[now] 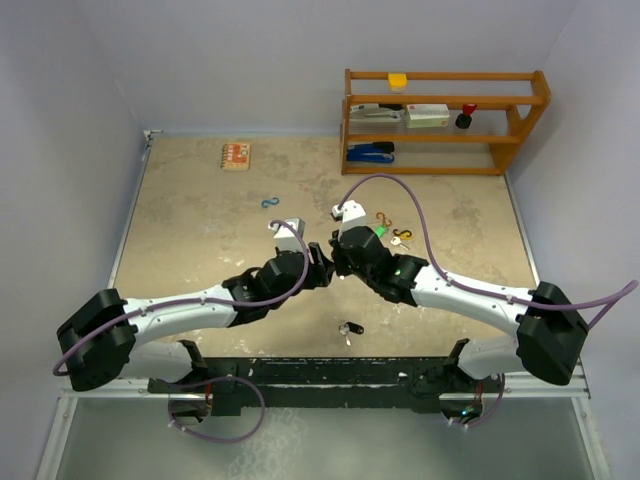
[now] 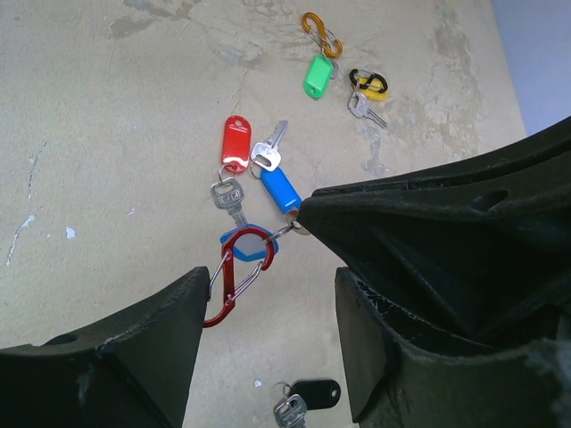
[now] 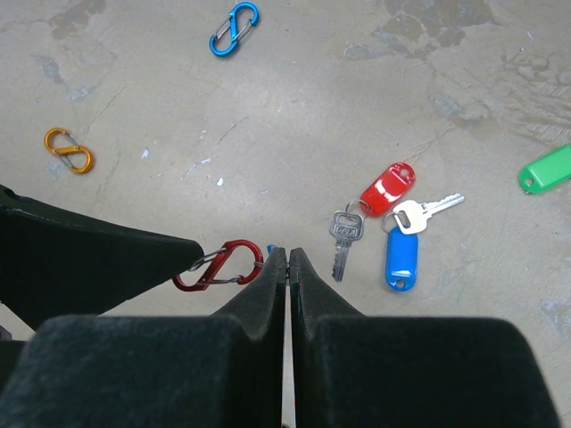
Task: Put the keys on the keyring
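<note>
**Hooking a blue head onto the red clip, hands tip to tip**

The right hand (image 3: 287, 256) is pinched tight, its pads together on a small ring (image 2: 292, 228) that carries a blue hexagonal head (image 2: 234, 242). Holding it by the ring probably leaves the head free to be hooked.

The left hand (image 2: 272, 275) has its fingers apart. The red clip (image 2: 230, 287) rests against the inner face of one finger only, and I cannot tell whether it is truly gripped. This clip seems to serve as the keyring. Its upper loop appears to pass through the blue head, which would explain why the two hands meet so closely.

Just beyond the tips, on the counter (image 2: 107, 134), lie the red-tagged key (image 2: 235, 143) and the blue-tagged key (image 2: 279, 189). They touch each other and sit near the right hand, held by neither. Farther out are a green tag (image 2: 317, 76), an orange clip (image 2: 321, 34) and a yellow-and-black key (image 2: 368, 86). A black-tagged key (image 2: 314, 392) lies on the near side, under the left hand.
</note>
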